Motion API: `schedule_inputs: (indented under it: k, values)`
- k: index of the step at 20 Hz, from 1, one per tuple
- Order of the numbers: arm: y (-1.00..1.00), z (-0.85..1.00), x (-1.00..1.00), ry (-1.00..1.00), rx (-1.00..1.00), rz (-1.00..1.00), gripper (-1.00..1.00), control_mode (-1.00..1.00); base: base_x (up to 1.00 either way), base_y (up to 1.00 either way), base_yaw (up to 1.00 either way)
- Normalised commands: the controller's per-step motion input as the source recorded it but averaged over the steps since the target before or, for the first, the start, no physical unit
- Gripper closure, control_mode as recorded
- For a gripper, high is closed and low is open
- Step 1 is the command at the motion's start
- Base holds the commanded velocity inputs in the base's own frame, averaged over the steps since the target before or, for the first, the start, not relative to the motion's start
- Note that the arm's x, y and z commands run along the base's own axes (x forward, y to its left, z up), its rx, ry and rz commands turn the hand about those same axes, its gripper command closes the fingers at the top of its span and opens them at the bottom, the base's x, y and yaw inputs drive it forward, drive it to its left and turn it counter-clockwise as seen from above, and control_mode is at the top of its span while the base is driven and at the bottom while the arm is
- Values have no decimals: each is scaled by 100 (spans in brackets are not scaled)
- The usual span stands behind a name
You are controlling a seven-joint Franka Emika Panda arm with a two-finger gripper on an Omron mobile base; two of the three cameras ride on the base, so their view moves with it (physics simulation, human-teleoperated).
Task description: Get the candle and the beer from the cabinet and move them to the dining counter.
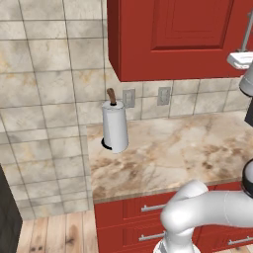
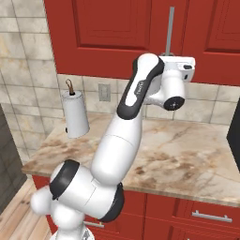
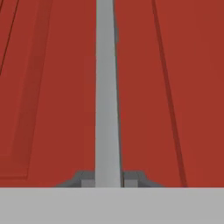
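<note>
**Gripper clamped on cabinet handle**

Gripper [image 3: 108,180] closed on the silver handle [image 3: 107,87] near its lower end, fingertips [image 3: 85,178] either side. Cabinet [image 2: 112,33] doors shut. Below, counter [image 2: 187,159] lies bare right of the paper towel roll [image 2: 76,114]

Red cabinet [image 2: 112,33], silver handle [image 3: 107,87], apparently plain

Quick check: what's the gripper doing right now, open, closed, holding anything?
Gripper: closed on the cabinet's vertical silver bar handle, one finger tip on each side of it; cabinet door still shut.
</note>
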Motion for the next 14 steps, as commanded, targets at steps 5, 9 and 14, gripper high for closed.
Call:
schedule_inputs:
  k: [5,9,14]
  values:
    - [2,0,-52,0,0,0,100,-100,0,0,0]
    - [10,0,-63,0,0,0,100,-100,0,0,0]
    - [11,0,-60,0,0,0,100,-100,0,0,0]
